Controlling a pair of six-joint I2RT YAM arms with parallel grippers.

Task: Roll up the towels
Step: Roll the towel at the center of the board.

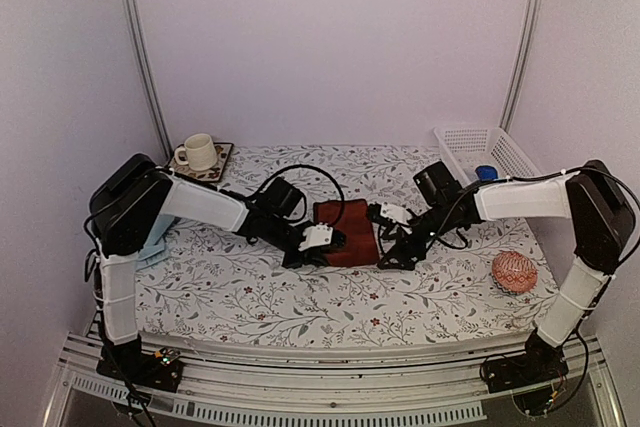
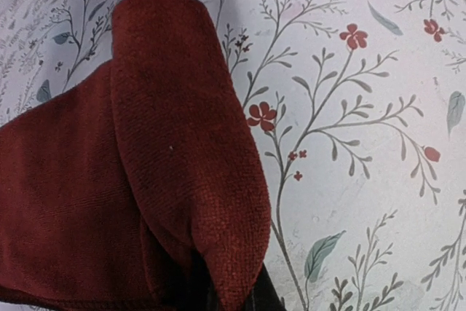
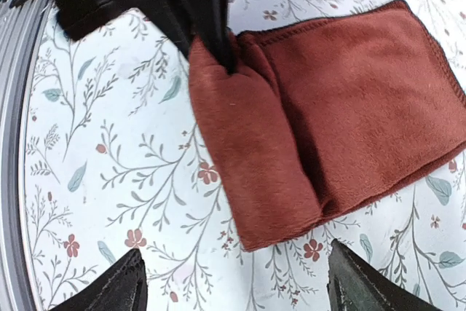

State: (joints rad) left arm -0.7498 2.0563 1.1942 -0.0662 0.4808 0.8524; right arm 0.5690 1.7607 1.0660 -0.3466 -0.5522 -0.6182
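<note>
A dark red towel [image 1: 352, 230] lies on the floral tablecloth in the middle. Its near edge is folded over into a thick flap [image 3: 247, 158]. My left gripper [image 1: 320, 240] is shut on the left end of that flap; in the left wrist view the fold [image 2: 182, 143] runs up from the closed gripper [image 2: 233, 302]. The left gripper's black fingers [image 3: 212, 12] also show in the right wrist view. My right gripper [image 1: 393, 251] is open just off the flap's right end, its fingertips [image 3: 109, 285] spread wide above the cloth, and holds nothing.
A mug [image 1: 198, 152] on a coaster stands at the back left. A white basket [image 1: 487, 152] with a blue object [image 1: 486, 173] is at the back right. A red patterned ball [image 1: 514, 272] lies near the right. A pale blue cloth [image 1: 155, 247] lies behind the left arm.
</note>
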